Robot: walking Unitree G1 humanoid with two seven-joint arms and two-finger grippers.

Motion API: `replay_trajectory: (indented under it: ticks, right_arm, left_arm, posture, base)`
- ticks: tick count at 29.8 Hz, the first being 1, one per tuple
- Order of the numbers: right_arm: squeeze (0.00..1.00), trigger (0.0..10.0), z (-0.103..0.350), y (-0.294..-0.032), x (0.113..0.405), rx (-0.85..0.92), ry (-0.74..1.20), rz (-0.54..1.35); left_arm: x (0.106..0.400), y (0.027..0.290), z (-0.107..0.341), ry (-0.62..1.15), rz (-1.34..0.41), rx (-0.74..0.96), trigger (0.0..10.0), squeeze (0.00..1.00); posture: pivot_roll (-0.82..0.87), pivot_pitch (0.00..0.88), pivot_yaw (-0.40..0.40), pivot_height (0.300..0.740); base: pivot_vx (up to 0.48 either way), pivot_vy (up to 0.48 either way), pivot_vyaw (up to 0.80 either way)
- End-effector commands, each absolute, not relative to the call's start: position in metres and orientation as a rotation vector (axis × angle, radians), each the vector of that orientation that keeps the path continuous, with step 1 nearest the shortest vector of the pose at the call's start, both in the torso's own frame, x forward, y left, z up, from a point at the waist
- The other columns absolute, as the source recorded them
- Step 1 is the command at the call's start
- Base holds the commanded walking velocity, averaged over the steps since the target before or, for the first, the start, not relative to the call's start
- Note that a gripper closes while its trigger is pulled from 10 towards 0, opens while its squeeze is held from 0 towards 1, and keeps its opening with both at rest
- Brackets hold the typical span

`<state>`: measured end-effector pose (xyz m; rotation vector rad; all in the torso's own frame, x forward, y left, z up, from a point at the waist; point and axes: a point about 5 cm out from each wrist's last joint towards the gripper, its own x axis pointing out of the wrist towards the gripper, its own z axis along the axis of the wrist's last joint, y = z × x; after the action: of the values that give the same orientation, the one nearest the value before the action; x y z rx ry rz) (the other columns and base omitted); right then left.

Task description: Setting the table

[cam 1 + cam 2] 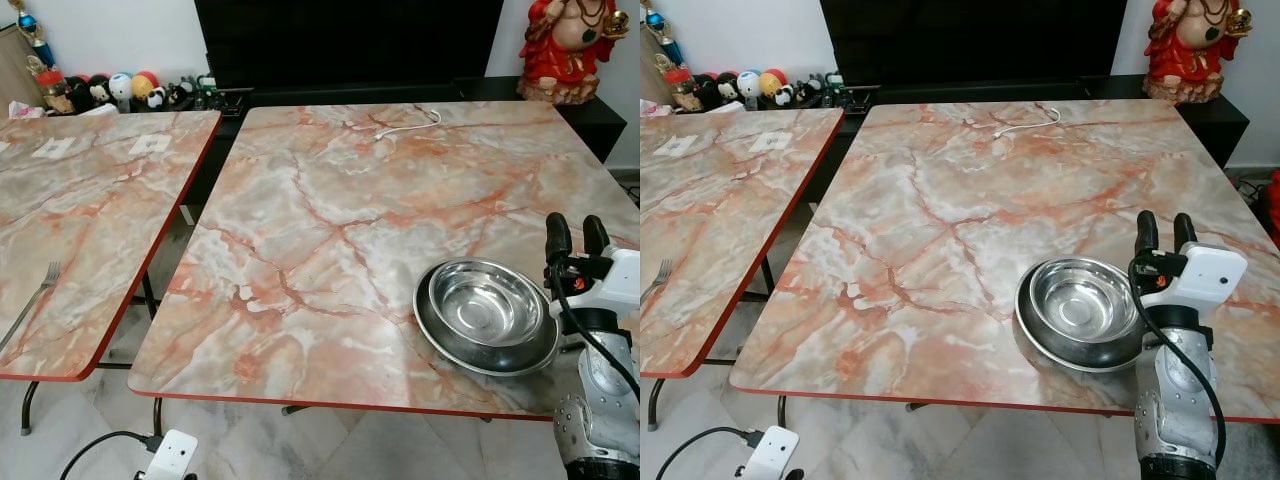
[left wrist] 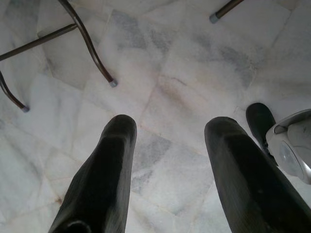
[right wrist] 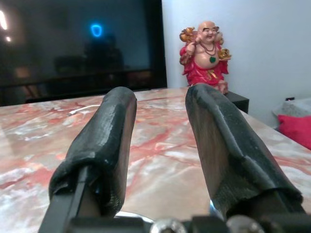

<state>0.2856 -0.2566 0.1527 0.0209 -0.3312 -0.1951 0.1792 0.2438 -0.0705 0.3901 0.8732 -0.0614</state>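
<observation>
A steel bowl point(image 1: 485, 303) sits inside a wider steel plate point(image 1: 440, 335) near the front right corner of the large marble-patterned table point(image 1: 330, 220). My right gripper point(image 1: 576, 237) stands just right of the bowl, fingers pointing forward and open, holding nothing. In the right wrist view its fingers point(image 3: 104, 141) are parted above the tabletop. A fork point(image 1: 35, 295) lies on the smaller table point(image 1: 90, 190) at the left. My left gripper point(image 2: 167, 145) hangs low over the floor, open and empty.
A white cable point(image 1: 405, 127) lies at the far side of the large table. A red figurine point(image 1: 565, 45) stands on the dark cabinet at back right. Small toys point(image 1: 120, 90) line the back left. A gap separates the two tables.
</observation>
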Motion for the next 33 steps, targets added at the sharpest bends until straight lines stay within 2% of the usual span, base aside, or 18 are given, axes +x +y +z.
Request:
replay_trajectory:
  ticks: [1,7,22,29,33]
  right_arm:
    - [0.00,10.0,0.161,-0.258,0.285,0.007,-0.354,-0.194]
    - [0.00,10.0,0.169,-0.252,0.287,-0.095,-0.347,-0.135]
    - [0.00,10.0,0.172,-0.243,0.291,-0.104,-0.352,-0.100]
    - [0.00,10.0,0.168,-0.239,0.290,-0.099,-0.351,-0.088]
    - [0.00,10.0,0.167,-0.238,0.290,-0.103,-0.346,-0.085]
  left_arm:
    - [0.174,0.247,-0.073,0.902,-0.049,0.390,10.0,0.00]
    - [0.174,0.245,-0.074,0.920,-0.044,0.385,10.0,0.00]
    - [0.167,0.243,-0.078,0.950,-0.036,0.379,10.0,0.00]
    - [0.167,0.244,-0.078,0.954,-0.038,0.384,10.0,0.00]
    - [0.169,0.246,-0.077,0.953,-0.038,0.386,10.0,0.00]
  posture:
    - [-0.01,0.000,0.064,0.740]
    - [-0.01,0.000,0.048,0.740]
    - [-0.01,0.000,0.034,0.740]
    - [0.00,0.000,0.035,0.740]
    - [0.00,0.000,0.036,0.740]
  base:
    - [0.000,0.244,0.00]
    - [0.000,0.480,0.00]
    - [0.000,0.480,0.00]
    - [0.000,0.480,0.50]
    - [0.000,0.480,0.00]
